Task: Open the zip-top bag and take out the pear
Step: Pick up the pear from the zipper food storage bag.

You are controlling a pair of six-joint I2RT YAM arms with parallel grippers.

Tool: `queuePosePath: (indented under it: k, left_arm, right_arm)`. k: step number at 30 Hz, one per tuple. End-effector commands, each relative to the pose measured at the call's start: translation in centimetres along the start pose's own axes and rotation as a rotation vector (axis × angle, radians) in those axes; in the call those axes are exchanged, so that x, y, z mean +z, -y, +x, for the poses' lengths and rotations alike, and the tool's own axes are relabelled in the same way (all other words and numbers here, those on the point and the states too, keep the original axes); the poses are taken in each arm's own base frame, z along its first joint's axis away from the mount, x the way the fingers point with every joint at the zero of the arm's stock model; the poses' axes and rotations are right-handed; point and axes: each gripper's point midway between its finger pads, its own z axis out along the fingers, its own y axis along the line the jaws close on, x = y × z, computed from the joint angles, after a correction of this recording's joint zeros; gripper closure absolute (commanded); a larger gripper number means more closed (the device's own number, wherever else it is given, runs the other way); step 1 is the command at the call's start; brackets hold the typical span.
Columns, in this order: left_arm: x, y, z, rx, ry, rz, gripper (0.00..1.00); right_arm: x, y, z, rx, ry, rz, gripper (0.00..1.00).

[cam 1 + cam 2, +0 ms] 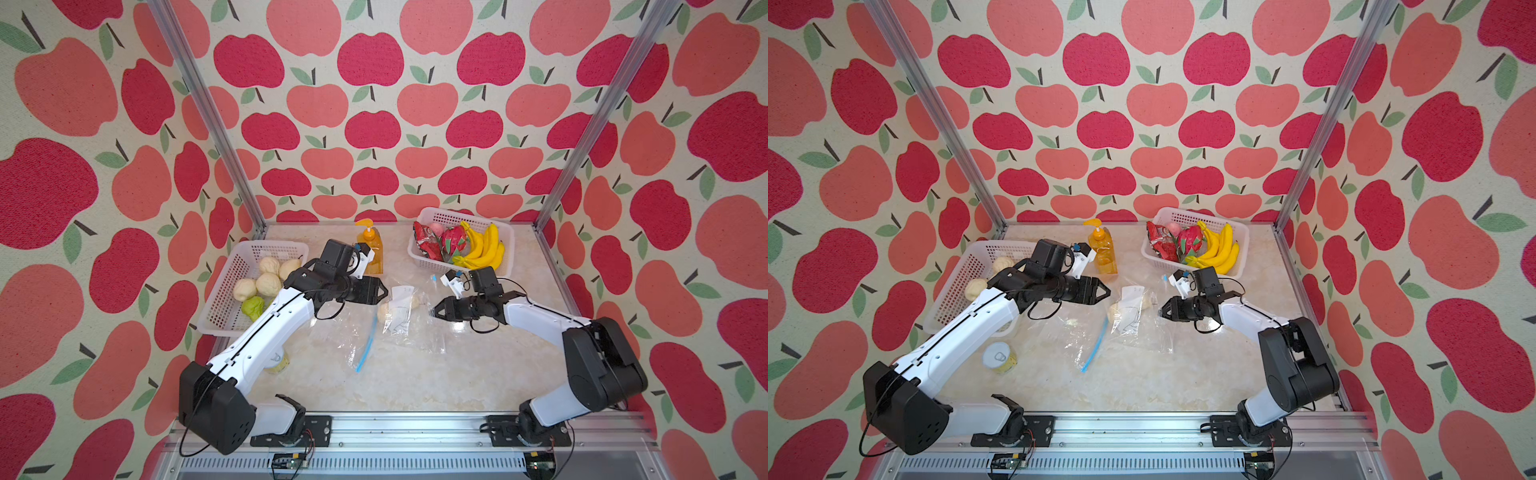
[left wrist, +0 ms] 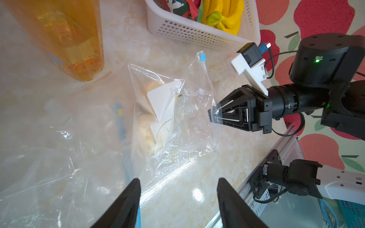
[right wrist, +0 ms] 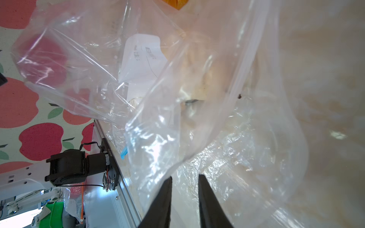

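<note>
The clear zip-top bag (image 1: 409, 328) (image 1: 1142, 332) lies crumpled mid-table, its blue zip strip (image 1: 368, 345) pointing toward the front. The pale pear (image 1: 384, 311) (image 2: 145, 126) sits inside it, partly covered by a white card. My left gripper (image 1: 384, 292) (image 2: 178, 179) hovers open just left of the pear, with nothing between its fingers. My right gripper (image 1: 435, 311) (image 3: 184, 176) is at the bag's right edge. Its jaws stand narrowly apart, and the bag's film (image 3: 158, 128) drapes over one fingertip and rises toward it.
An orange soap bottle (image 1: 370, 249) stands behind the left gripper. A white basket (image 1: 440, 212) with bananas and dragon fruit sits back right. Another white basket (image 1: 224, 307) with pale fruit sits at the left. A can (image 1: 999, 357) stands beside the left arm.
</note>
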Motion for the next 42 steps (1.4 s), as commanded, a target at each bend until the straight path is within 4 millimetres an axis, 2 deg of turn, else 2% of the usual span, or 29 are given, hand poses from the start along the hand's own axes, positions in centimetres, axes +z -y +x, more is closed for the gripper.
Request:
queuePosePath:
  k: [1,4,6,8,15,20,21,23,28,36,42]
  left_arm:
    - [-1.4,0.8,0.4,-0.027,0.002,-0.003,0.34]
    - [-0.2,2.1,0.8,-0.065,-0.015,0.103,0.34]
    - [1.8,1.7,1.4,-0.090,-0.050,0.117,0.34]
    - [4.2,1.0,1.9,-0.097,-0.094,0.122,0.35]
    - [10.5,0.1,0.9,-0.060,-0.154,0.133,0.44]
    - [14.0,-0.5,0.3,-0.036,-0.203,0.094,0.66]
    - [14.5,-1.0,0.2,-0.027,-0.204,0.061,0.72]
    - [15.0,-1.4,-0.1,-0.010,-0.196,0.028,0.77]
    - [16.6,-2.6,-0.3,-0.004,-0.190,-0.035,0.79]
    - [19.8,-5.6,1.7,0.022,-0.294,-0.150,0.86]
    - [21.2,-6.6,2.2,0.055,-0.336,-0.169,0.88]
  right_arm:
    - [0.0,-3.0,-0.2,-0.063,0.022,-0.094,0.66]
    - [0.6,-2.8,-0.1,-0.055,0.017,-0.060,0.50]
    - [1.0,-2.1,-0.1,-0.031,0.016,-0.019,0.41]
    - [1.2,-1.3,-0.3,-0.009,0.029,0.021,0.35]
    - [0.5,2.0,-0.9,0.089,0.129,0.205,0.28]
    - [0.5,2.8,-0.8,0.103,0.147,0.231,0.27]
    - [0.6,2.9,-0.7,0.102,0.148,0.233,0.27]
    - [0.6,3.1,-0.6,0.101,0.149,0.235,0.27]
    - [0.8,3.5,-0.4,0.095,0.153,0.242,0.26]
    - [1.1,3.4,-0.5,0.120,0.170,0.214,0.19]
    - [1.1,3.1,-0.8,0.132,0.205,0.219,0.17]
